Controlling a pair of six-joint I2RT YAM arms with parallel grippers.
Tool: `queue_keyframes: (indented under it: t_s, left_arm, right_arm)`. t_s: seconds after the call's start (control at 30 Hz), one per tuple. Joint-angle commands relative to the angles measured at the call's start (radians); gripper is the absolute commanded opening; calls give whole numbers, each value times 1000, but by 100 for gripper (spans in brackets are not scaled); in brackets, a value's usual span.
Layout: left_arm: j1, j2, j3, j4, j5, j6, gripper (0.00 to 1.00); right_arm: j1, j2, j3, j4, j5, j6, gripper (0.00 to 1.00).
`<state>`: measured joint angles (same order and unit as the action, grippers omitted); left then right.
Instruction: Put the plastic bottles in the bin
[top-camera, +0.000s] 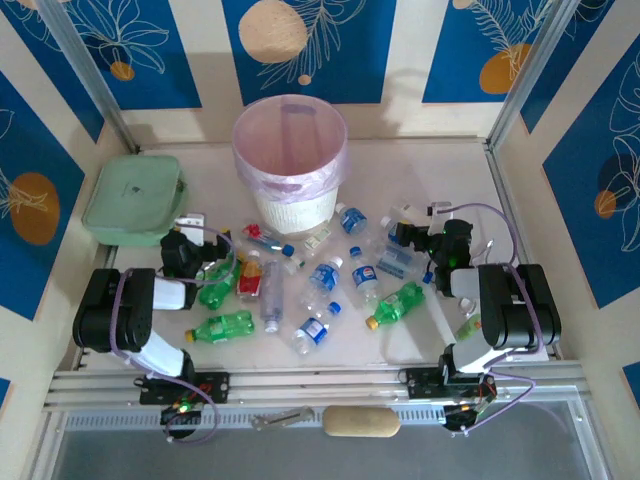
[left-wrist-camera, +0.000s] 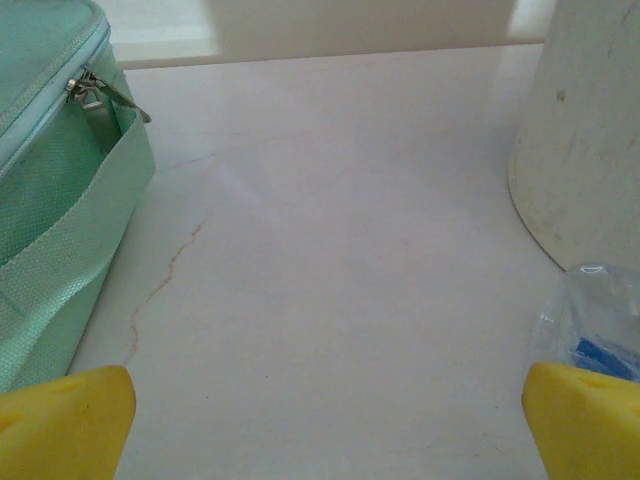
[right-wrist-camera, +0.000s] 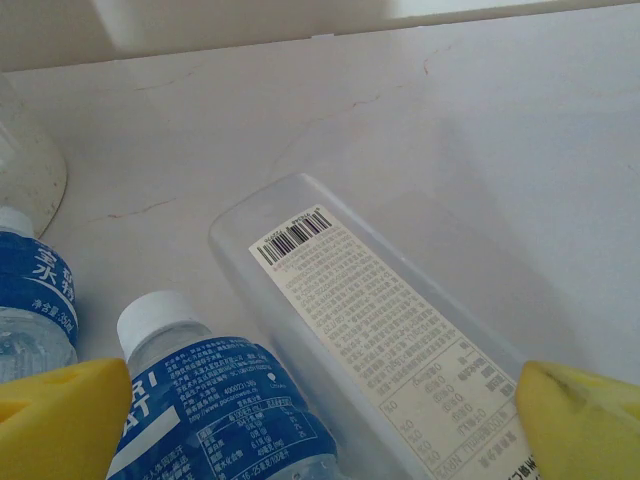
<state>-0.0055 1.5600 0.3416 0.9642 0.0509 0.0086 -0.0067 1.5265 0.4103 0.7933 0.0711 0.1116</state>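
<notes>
Top external: plastic bottles (top-camera: 322, 276) strewn on the near side of bin (top-camera: 292, 208), none visibly inside.
Left wrist: left gripper (left-wrist-camera: 320, 425) spread, empty, between green zip case (left-wrist-camera: 50, 220) and bin; closing here would grab nothing.
Right wrist: right gripper (right-wrist-camera: 320, 415) spread, straddling flat clear bottle (right-wrist-camera: 390, 340) and blue-label bottle (right-wrist-camera: 210, 400) side by side. Risk: it pinches both and one slips out.

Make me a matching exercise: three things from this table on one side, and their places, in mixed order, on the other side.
Things:
1. bin
2. pale-green box
3. clear bottle with barcode label

Places:
A. lying between the open jaws of the right gripper
B. upright, far middle of the table
C. far left of the table

Pairs: 1-B, 2-C, 3-A
</notes>
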Motion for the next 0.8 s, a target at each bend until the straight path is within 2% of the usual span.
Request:
queue_keyframes:
  t_s: [0.0, 0.77]
  left_arm:
    - [-9, 6, 20, 5, 15, 4, 99]
    - [-7, 6, 27, -9, 20, 7, 99]
  right_arm:
    - [6, -3, 12, 1, 1, -12, 99]
    - [2, -3, 12, 0, -5, -10, 99]
